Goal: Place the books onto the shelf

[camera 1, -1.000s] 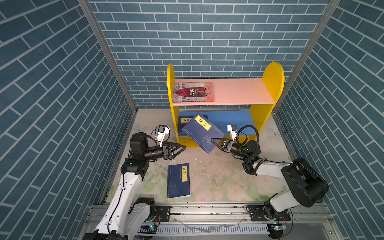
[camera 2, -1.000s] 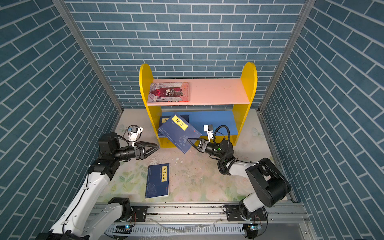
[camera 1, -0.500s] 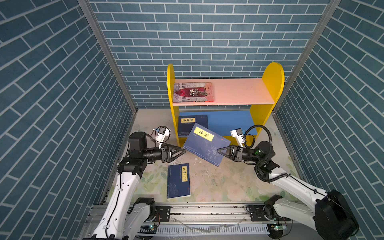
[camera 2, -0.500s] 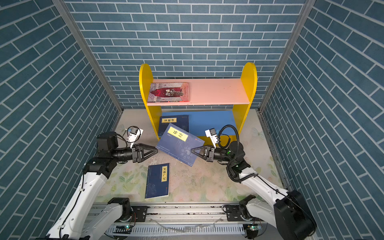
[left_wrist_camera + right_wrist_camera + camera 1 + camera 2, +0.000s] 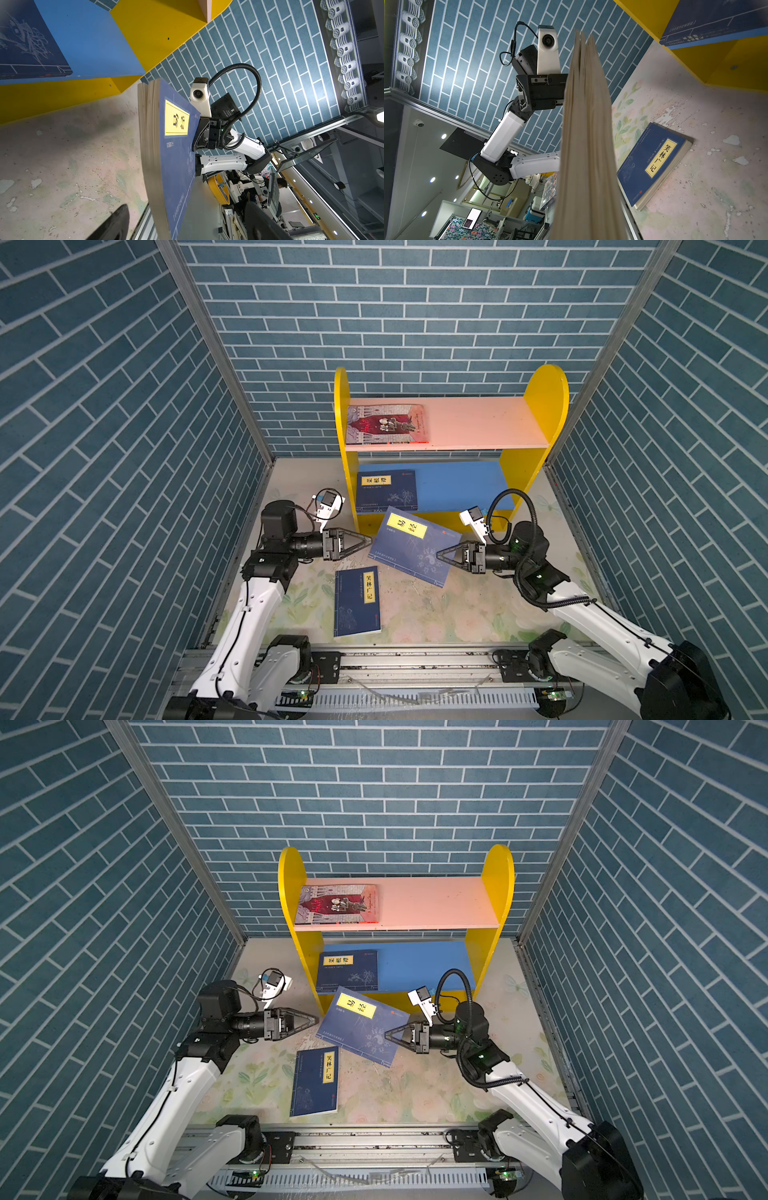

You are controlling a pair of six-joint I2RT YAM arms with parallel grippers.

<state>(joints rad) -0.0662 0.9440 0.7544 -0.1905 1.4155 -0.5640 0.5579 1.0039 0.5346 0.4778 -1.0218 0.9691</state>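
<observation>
My right gripper [image 5: 439,554] [image 5: 387,1034] is shut on a navy book with a yellow label [image 5: 415,547] [image 5: 360,1026] and holds it tilted above the floor, in front of the shelf [image 5: 544,406] [image 5: 496,886]. My left gripper [image 5: 368,540] [image 5: 314,1019] [image 5: 186,205] is open, one finger on each side of that book's [image 5: 176,158] opposite edge, not touching it. In the right wrist view the book's page edge [image 5: 587,145] hides the jaws. One navy book [image 5: 386,491] lies on the blue lower board, a grey-and-red book [image 5: 386,425] on the pink upper board, and another navy book [image 5: 358,601] [image 5: 654,164] on the floor.
Blue brick walls [image 5: 124,448] close in the left, back and right. A metal rail [image 5: 395,664] runs along the front edge. The right halves of the pink board [image 5: 478,423] and the blue board [image 5: 457,485] are bare. The floor mat [image 5: 436,605] is worn and floral.
The right gripper has drawn the held book away from the shelf. The left gripper has shifted slightly, now brackets the book's left edge, and its jaws stand a little wider.
</observation>
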